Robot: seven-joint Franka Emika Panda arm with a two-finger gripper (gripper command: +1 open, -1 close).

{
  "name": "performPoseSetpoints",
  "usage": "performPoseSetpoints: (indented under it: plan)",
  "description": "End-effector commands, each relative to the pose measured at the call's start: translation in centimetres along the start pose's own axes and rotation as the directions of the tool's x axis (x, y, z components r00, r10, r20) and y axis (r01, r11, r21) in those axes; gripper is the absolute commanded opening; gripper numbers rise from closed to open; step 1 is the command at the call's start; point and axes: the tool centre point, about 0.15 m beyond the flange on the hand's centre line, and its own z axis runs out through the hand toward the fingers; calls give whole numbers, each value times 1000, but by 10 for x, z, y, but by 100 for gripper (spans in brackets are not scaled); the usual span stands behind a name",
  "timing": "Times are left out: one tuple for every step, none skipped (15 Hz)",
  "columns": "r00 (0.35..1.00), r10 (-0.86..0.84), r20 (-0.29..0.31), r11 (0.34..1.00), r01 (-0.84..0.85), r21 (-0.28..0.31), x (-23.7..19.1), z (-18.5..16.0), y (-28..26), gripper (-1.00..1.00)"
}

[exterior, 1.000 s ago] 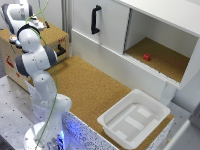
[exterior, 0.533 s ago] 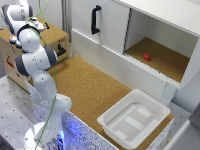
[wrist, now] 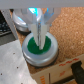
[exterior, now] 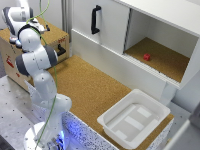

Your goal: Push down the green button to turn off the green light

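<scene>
In the wrist view the round green button (wrist: 41,46) sits in a silver ring housing (wrist: 30,56) on top of a wooden box (wrist: 55,70). My gripper (wrist: 37,39) is directly over it, its fingers (wrist: 35,30) pressed together and their tips touching the button's green face. It is shut with nothing held. No separate green light can be made out. In the exterior view the arm (exterior: 35,55) bends over the wooden box (exterior: 12,57) at the exterior view's left, and its links hide the button and the fingertips.
A second silver-ringed button (wrist: 21,22) sits just behind the green one. A cork mat (exterior: 95,90) covers the table, with a white tray (exterior: 134,119) on it. A white cabinet with a black handle (exterior: 94,19) holds a small red block (exterior: 146,57).
</scene>
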Motion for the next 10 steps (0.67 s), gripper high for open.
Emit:
performPoseSetpoints:
  plan:
    - [999,22,42,994,-17,-105,14,-65,-7,100]
    - [999,15,31,993,-11,-116,16,-68,-6,100]
    - [999,21,34,993,-17,-115,17,-65,-4,100]
    - [999,27,36,993,-23,-114,19,-60,-2,100]
    - [999,28,27,995,-26,-98,19,-59,0,100]
    - [999,35,15,996,-34,-84,18,-57,3,100]
    - [999,49,2,997,-49,-64,17,-56,8,100]
    - [998,69,-9,997,-70,-37,15,-54,15,100]
    - [994,100,-46,995,-99,20,13,-54,24,100]
    - [987,138,-82,989,-132,72,9,-55,33,100]
